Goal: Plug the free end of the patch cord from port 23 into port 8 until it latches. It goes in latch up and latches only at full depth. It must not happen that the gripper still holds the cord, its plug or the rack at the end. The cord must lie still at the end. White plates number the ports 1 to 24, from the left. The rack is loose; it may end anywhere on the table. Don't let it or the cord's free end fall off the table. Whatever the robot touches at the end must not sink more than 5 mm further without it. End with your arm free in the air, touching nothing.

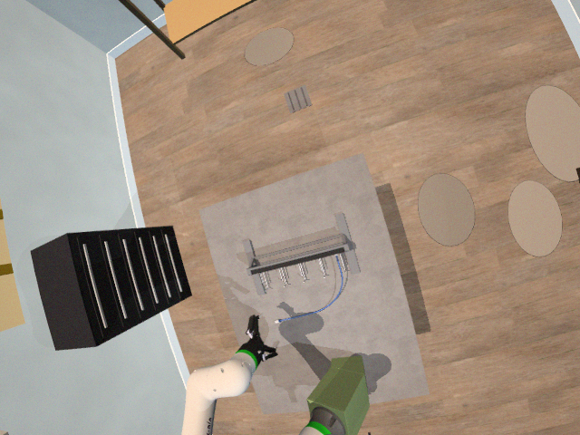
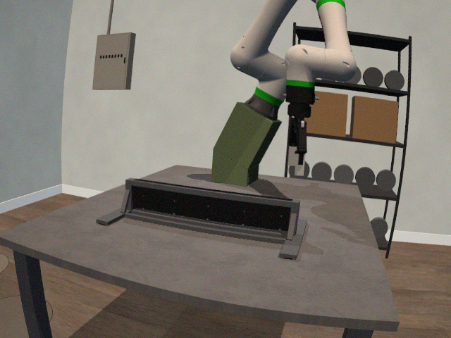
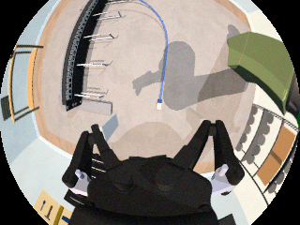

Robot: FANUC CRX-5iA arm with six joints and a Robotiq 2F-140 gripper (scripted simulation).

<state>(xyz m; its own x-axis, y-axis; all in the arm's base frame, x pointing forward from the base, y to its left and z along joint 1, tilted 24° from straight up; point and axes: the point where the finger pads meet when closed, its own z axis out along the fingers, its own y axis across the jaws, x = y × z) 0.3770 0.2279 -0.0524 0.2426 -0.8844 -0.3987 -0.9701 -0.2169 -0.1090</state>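
The grey patch-panel rack (image 1: pixel 299 255) (image 2: pixel 211 192) (image 3: pixel 78 51) stands mid-table on the grey table (image 1: pixel 383 355) (image 2: pixel 182 265). The blue patch cord (image 1: pixel 338 292) (image 3: pixel 164 37) runs from the rack's right end and curves forward and left. Its free plug (image 1: pixel 277 321) (image 3: pixel 159 105) lies on the table. My gripper (image 1: pixel 265 335) (image 2: pixel 300 156) (image 3: pixel 151 116) is open and empty. It points down, above the table, just short of the plug. In the exterior view the rack shows its back and hides the cord. The port numbers are too small to read.
Several metal wire cable hooks (image 1: pixel 285 275) (image 3: pixel 100 37) stick out of the rack's front. The robot's green base (image 1: pixel 339 388) (image 2: pixel 242 145) (image 3: pixel 259 63) stands at the table's near edge. A black cabinet (image 1: pixel 112 281) is to the left, and a shelf (image 2: pixel 363 109) stands behind the table.
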